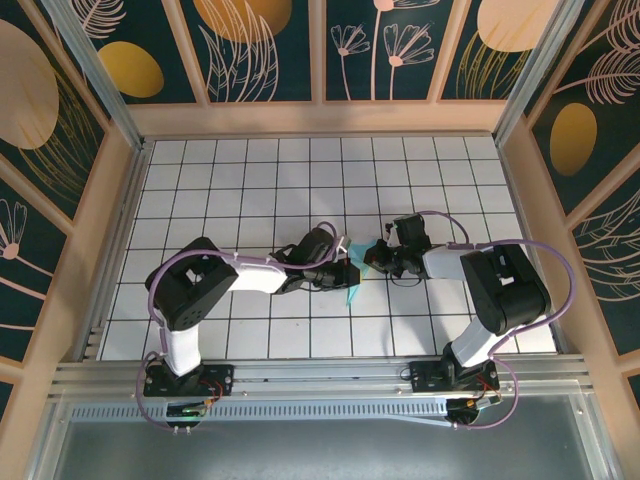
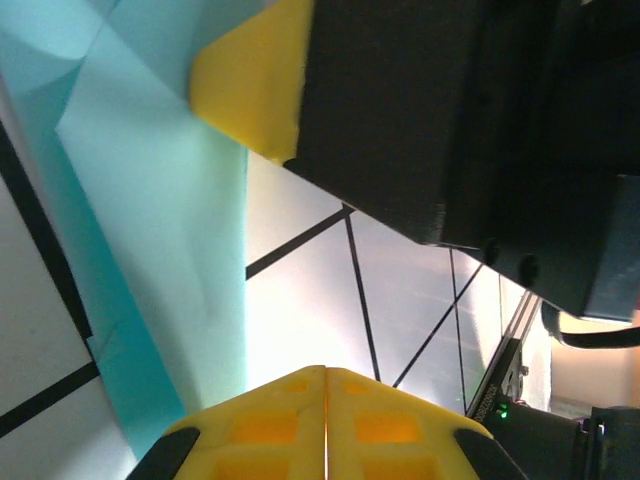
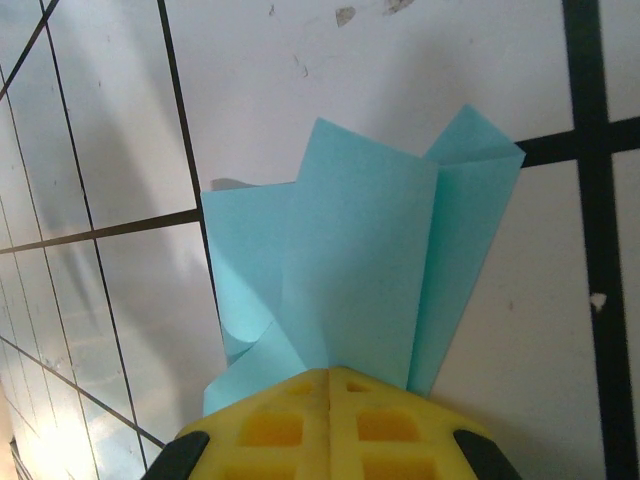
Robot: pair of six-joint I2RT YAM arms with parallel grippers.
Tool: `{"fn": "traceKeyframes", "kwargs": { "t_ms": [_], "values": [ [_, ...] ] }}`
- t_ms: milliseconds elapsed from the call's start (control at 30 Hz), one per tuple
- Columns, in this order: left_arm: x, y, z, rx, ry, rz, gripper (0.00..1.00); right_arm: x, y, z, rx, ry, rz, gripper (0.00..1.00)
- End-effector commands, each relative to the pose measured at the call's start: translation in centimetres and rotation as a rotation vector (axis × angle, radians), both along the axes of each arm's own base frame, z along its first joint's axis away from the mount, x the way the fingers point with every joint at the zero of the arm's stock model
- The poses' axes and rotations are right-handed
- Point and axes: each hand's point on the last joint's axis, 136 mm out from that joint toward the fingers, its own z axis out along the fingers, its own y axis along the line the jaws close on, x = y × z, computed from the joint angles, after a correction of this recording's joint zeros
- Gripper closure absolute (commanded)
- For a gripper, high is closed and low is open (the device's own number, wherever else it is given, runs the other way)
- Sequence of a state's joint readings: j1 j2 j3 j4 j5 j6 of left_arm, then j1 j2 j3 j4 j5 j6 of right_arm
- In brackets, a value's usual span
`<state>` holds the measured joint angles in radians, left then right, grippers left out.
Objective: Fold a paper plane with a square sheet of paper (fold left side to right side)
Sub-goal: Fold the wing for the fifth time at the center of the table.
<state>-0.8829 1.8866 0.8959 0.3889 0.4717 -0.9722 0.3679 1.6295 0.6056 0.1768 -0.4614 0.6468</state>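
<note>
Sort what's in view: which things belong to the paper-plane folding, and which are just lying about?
Belongs to the job: folded turquoise paper; right gripper, shut on it; left gripper, shut beside it.
Not part of it: gridded table; decorated wall panels, both fixtures.
</note>
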Motion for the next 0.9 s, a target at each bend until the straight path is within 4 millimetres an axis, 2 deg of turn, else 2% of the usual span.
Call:
{"fn": "traceKeyframes", "kwargs": {
  "t_ms": [0,533,633,767,867],
  "values": [
    [-0.6,0.3,-1.4,0.015,0.035,-0.015,0.92,-2.5,-1.9,-3.2,-0.098,0.102,-0.009,1.0],
    [-1.9,1.1,-4.8,0.054,0.107,-0.011,0.93,-2.4,-1.7,-3.0,-0.09,0.102,-0.005,1.0],
    [-2.1,1.6,-5.8,0.123,0.098,-0.008,0.93,-1.9,-1.3,-2.1,-0.071,0.079,0.0,1.0],
    [-2.2,2.6,-7.2,0.237,0.071,-0.002,0.94,-0.6,-0.6,0.7,-0.026,-0.004,0.007,1.0],
    [-2.3,3.2,-7.9,0.295,0.056,-0.003,0.95,-0.2,-0.7,2.6,-0.016,-0.063,-0.009,1.0]
  ]
}}
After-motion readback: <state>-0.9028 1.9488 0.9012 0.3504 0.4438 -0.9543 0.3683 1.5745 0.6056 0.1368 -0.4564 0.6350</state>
